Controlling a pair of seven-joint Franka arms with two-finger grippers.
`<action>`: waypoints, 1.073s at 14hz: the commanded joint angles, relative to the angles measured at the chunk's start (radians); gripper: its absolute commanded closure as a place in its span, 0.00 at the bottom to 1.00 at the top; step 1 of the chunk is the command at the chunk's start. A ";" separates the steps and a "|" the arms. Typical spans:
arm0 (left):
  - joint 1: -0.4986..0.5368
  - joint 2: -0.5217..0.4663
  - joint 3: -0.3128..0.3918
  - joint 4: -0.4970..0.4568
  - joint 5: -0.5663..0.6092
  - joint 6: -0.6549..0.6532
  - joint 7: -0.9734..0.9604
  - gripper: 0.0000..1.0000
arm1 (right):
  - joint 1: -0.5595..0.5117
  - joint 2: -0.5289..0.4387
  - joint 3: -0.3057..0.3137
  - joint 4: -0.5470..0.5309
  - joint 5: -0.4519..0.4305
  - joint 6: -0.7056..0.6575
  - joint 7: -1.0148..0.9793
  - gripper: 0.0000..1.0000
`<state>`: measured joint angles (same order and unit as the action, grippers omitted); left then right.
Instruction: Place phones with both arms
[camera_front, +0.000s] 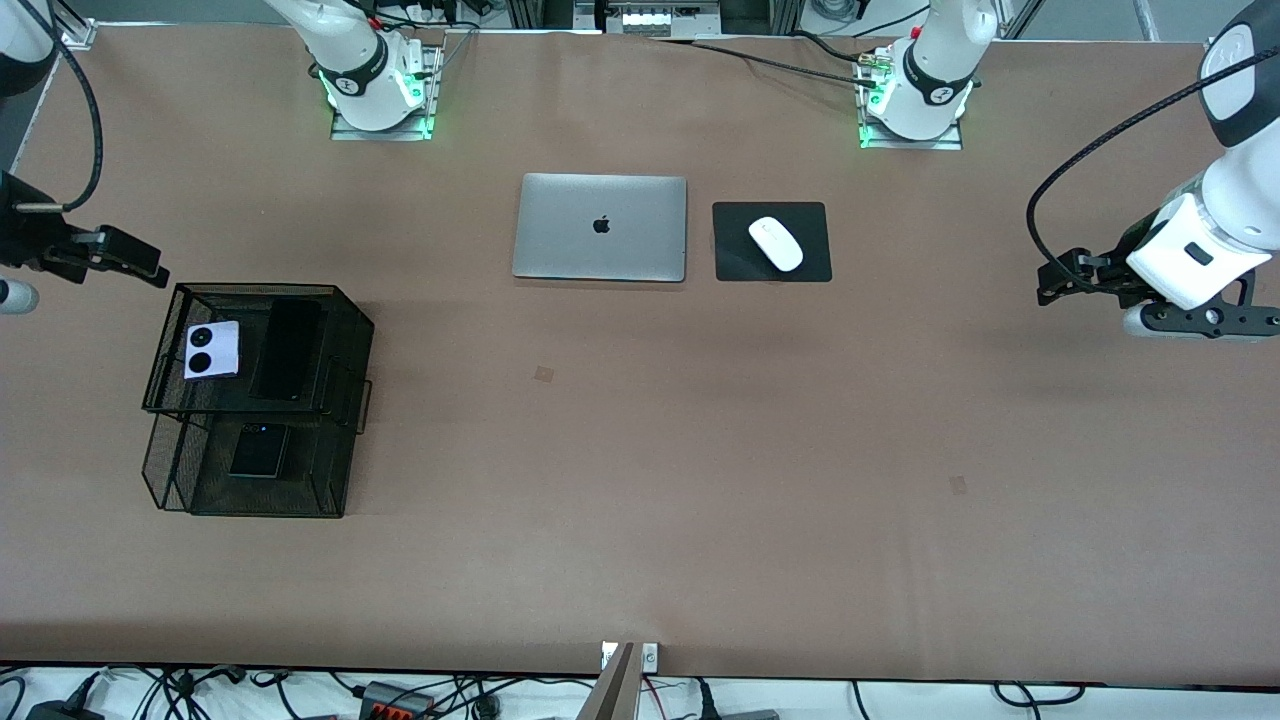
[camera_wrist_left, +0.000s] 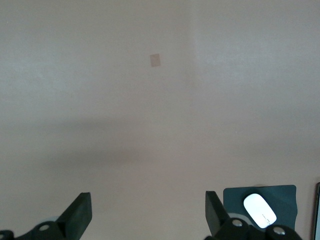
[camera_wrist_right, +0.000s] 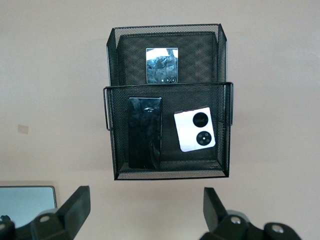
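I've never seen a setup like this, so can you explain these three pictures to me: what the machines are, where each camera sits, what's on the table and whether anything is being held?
Two white jointed robot arms stand at a brown table. One picture looks down from high across the table; the other two come from cameras on each arm's wrist.

The left gripper hangs over bare table at its own end, fingers open, holding nothing. The right gripper hangs beside a black two-tier wire mesh rack, also open and empty.

The rack's upper tier holds a long black slab phone and a squarish lilac-white phone with two black circles; the lower tier holds a squarish black phone.

Mid-table lie a closed silver laptop and a white mouse on a black mouse pad.
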<state>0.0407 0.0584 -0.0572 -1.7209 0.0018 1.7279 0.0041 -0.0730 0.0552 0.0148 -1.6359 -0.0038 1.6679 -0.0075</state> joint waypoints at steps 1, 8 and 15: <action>0.007 0.001 0.002 0.017 -0.011 -0.016 0.025 0.00 | -0.016 0.015 0.019 0.020 -0.012 0.016 0.012 0.00; -0.022 -0.003 0.039 0.012 -0.002 -0.014 0.034 0.00 | -0.014 0.023 0.021 0.033 -0.015 0.009 -0.005 0.00; -0.012 0.037 0.037 0.047 -0.011 -0.024 0.034 0.00 | 0.044 0.045 -0.049 0.036 -0.010 0.015 -0.005 0.00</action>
<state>0.0337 0.0710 -0.0287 -1.7171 0.0019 1.7277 0.0144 -0.0232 0.0924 -0.0139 -1.6239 -0.0055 1.6898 -0.0048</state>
